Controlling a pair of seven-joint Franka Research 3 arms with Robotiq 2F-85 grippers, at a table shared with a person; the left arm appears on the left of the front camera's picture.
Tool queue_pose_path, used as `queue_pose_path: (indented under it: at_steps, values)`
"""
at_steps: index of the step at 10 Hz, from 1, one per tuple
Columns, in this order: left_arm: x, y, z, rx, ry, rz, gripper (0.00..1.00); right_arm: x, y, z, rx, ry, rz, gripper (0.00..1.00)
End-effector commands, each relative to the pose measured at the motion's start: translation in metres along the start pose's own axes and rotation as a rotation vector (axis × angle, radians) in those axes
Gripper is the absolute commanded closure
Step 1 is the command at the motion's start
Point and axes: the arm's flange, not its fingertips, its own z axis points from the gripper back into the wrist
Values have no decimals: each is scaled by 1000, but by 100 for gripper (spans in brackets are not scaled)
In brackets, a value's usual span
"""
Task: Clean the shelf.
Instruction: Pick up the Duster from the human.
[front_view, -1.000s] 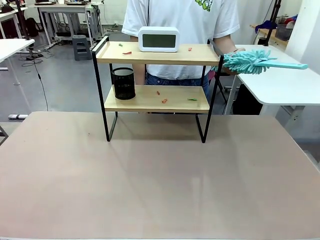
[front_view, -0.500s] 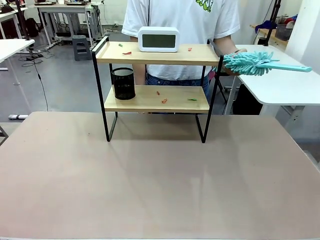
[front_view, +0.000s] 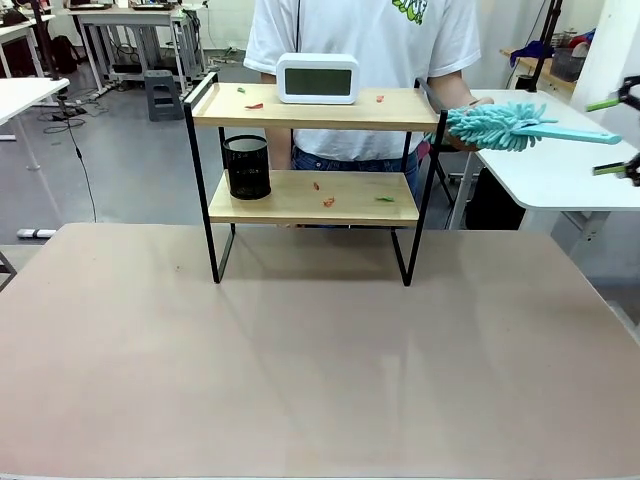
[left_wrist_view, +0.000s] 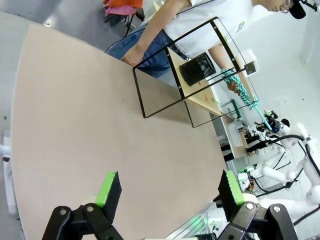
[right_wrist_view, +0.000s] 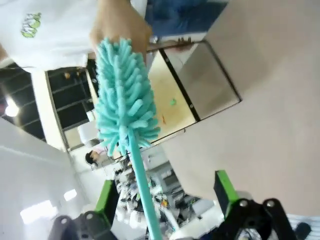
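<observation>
The shelf (front_view: 400, 108) stands at the far middle of the table, with small red and green scraps (front_view: 328, 201) on both wooden boards. A person (front_view: 360, 30) behind it holds a teal fluffy duster (front_view: 495, 124) by its head, handle pointing right. My right gripper (front_view: 615, 136) is open at the picture's right edge, with the handle's end between its fingers. In the right wrist view the duster (right_wrist_view: 125, 100) runs down between the open fingers of the right gripper (right_wrist_view: 165, 195), untouched by the pads. My left gripper (left_wrist_view: 169, 190) hangs open and bare over the table, far from the shelf (left_wrist_view: 200, 85).
A white clock (front_view: 317, 78) sits on the top board and a black mesh cup (front_view: 246, 167) on the lower board's left end. A white side table (front_view: 560, 170) stands at the right. The tan table (front_view: 300, 350) lies wide in front of the shelf.
My right gripper's fingers have come into the front view at the right edge, around the handle's end. The duster shifted slightly right a moment earlier.
</observation>
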Motion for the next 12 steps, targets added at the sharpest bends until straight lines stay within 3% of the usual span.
queue_pose_path:
  at_steps: [1, 3, 7, 8, 9, 11, 12]
  values:
    - [1, 0, 0, -17, -15, -27, 0, 17, 18, -10, 26, 65, -33, 0]
    - [1, 0, 0, -17, -15, -27, 0, 15, 24, -41, 75, 178, -51, 0]
    - [1, 0, 0, -17, -15, -27, 0, 16, 16, -54, 109, 223, -48, 0]
    - [1, 0, 0, -17, -15, -27, 0, 12, 17, -49, 128, 237, -17, 21]
    - [1, 0, 0, -17, -15, -27, 0, 11, 17, -46, 133, 245, -14, 56]
    - [1, 0, 0, -17, -15, -27, 0, 10, 13, -44, 129, 231, -17, 100]
    - [1, 0, 0, -17, -15, -27, 0, 11, 11, -44, 126, 225, -21, 100]
